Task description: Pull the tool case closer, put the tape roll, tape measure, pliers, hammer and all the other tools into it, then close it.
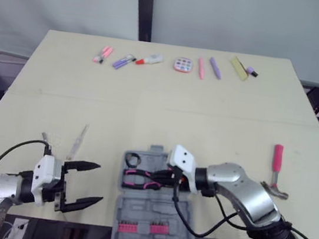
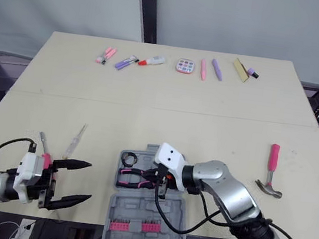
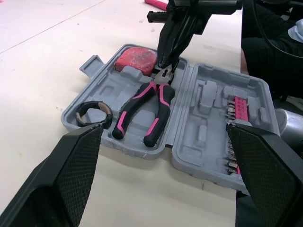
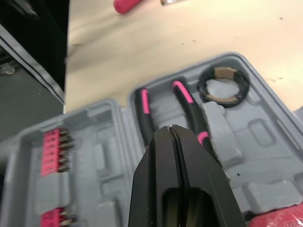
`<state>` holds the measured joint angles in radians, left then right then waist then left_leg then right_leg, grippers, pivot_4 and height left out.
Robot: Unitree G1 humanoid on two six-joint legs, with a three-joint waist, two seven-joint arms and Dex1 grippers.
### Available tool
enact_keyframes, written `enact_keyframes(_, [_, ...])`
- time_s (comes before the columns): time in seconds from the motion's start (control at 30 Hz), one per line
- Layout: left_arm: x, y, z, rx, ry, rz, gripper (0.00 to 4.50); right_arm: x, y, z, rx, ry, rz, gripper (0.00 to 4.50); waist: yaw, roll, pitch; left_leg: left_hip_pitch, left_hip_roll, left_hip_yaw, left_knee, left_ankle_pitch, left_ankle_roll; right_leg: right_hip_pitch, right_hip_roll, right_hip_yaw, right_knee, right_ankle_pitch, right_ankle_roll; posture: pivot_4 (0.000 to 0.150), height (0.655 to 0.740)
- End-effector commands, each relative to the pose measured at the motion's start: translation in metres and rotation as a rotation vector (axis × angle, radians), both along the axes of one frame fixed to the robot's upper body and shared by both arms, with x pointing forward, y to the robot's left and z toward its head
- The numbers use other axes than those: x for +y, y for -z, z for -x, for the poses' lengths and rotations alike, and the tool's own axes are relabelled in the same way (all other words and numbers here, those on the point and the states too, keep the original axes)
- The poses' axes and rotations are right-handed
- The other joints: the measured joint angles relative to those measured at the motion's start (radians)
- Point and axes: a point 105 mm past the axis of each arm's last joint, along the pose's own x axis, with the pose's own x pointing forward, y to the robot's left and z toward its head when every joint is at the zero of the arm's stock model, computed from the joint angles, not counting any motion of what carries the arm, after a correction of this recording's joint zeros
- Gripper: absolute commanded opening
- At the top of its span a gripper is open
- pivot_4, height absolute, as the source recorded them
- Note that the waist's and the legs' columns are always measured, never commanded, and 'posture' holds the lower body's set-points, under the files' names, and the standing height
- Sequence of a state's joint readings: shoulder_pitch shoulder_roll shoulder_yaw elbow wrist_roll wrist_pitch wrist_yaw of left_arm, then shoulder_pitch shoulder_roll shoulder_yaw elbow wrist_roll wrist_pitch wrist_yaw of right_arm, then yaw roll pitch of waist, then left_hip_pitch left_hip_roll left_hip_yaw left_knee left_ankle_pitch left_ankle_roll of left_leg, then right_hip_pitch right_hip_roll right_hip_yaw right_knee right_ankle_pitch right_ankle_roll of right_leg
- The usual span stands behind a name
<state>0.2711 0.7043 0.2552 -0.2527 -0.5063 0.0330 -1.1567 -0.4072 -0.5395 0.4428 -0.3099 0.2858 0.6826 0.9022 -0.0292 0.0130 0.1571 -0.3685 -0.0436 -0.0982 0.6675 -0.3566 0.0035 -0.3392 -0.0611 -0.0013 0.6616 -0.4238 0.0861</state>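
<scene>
Hovering at the left by the table's [image 1: 148,112] near edge, the left gripper [image 1: 98,183] has its fingers spread wide, holding nothing. Just beyond it lies a slim clear-handled tool [image 1: 76,142]. Centre now: the grey tool case [image 1: 155,213] lies open, with the tape roll [image 3: 94,112], pink-handled pliers [image 3: 144,113] and red tape measure [image 3: 136,59] in its tray. Over it, the right gripper [image 3: 166,56] has its fingers pressed together, tips at the pliers' head. Far right, the hammer [image 1: 275,171] lies on the table, well apart from the case.

matt grey plastic, glossy grips
tool case [image 3: 208,92] moulded matt plastic; pliers [image 3: 159,111] glossy pink-black handles; counter [image 1: 149,106] smooth, pale, matt.
</scene>
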Motion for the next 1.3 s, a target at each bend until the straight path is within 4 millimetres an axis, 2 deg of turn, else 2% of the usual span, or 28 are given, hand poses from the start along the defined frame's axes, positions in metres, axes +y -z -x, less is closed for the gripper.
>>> enact_keyframes(0.03, [0.000, -0.002, 0.000, -0.020, 0.006, 0.005, 4.50, 0.006, 0.002, 0.002, -0.026, -0.032, -0.026, 0.02, 0.000, 0.000, 0.000, 0.000, 0.000, 0.000, 0.000, 0.000, 0.000, 0.000, 0.000, 0.000, 0.000, 0.000, 0.000, 0.150, 0.7336])
enact_keyframes(0.67, [0.002, -0.002, 0.003, -0.027, 0.013, -0.010, 4.50, 0.005, 0.031, 0.004, 0.012, -0.031, 0.001, 0.02, -0.001, 0.000, 0.000, 0.001, 0.000, 0.000, 0.000, 0.000, 0.000, 0.000, 0.000, 0.000, 0.000, 0.000, 0.000, 0.150, 0.7336])
enact_keyframes(1.3, [0.001, -0.004, 0.002, -0.031, 0.015, -0.011, 4.50, -0.014, 0.077, 0.011, 0.090, 0.000, 0.126, 0.02, 0.000, -0.009, -0.008, 0.003, 0.000, -0.001, -0.001, 0.000, 0.000, 0.001, 0.000, 0.000, 0.000, 0.000, 0.000, 0.150, 0.7336])
